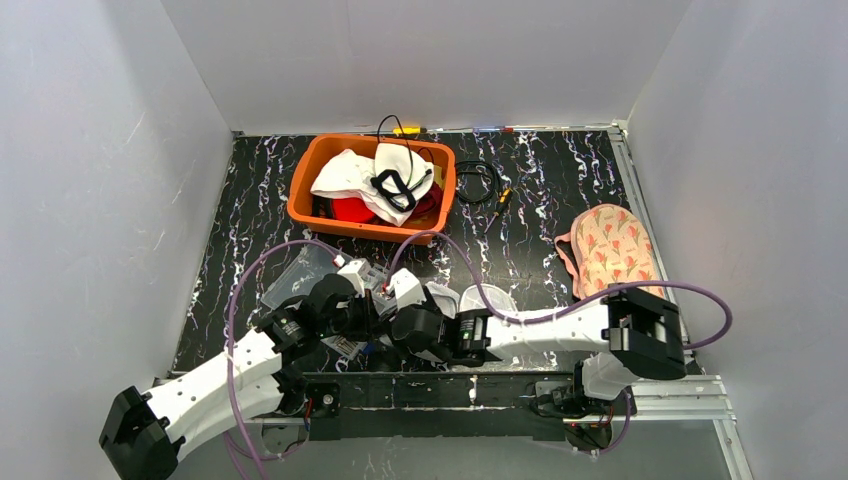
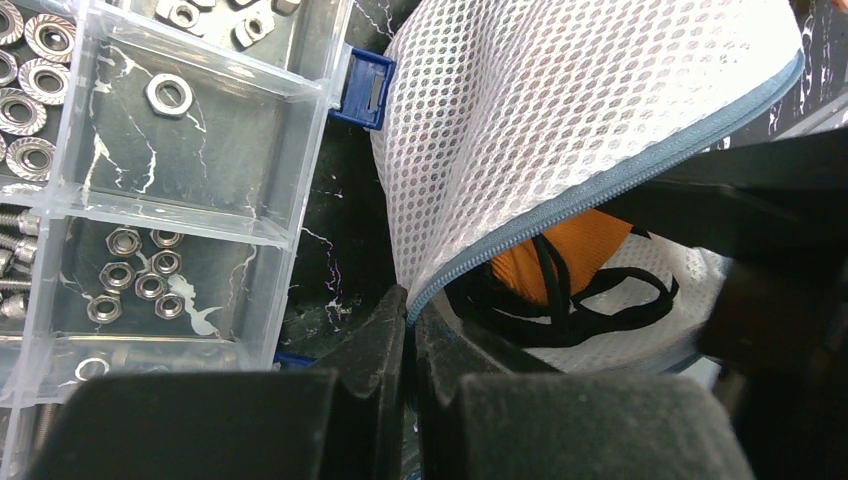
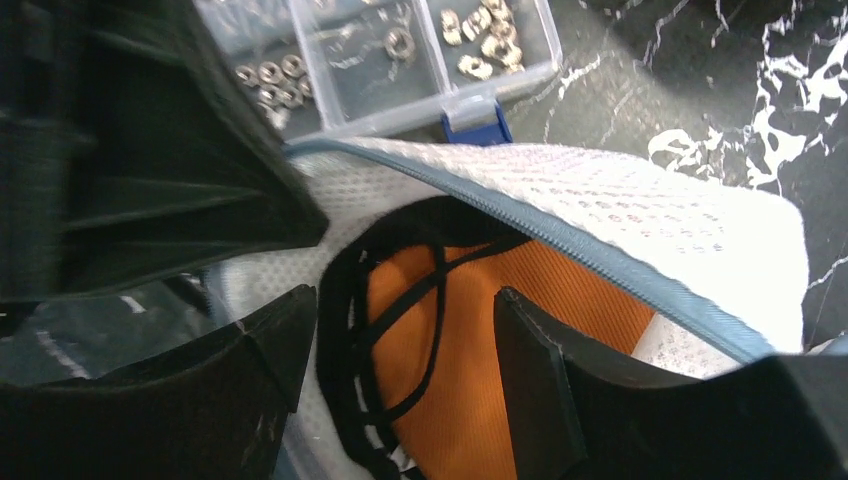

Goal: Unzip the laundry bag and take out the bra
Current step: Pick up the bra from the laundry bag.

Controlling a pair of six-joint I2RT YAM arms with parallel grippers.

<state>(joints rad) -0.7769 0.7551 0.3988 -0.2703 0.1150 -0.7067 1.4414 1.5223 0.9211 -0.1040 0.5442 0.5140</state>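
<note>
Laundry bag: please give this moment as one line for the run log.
laundry bag: open | bra: orange, inside bag | left gripper: shut on bag edge | right gripper: open, at bag mouth

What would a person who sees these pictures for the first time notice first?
Probably the white mesh laundry bag at the near side of the black marbled table, unzipped, with an orange bra with black straps showing inside. The left gripper is shut on its grey zipper edge; the right gripper hangs open over the bra. An orange plastic bin of clothes stands at the back.
</note>
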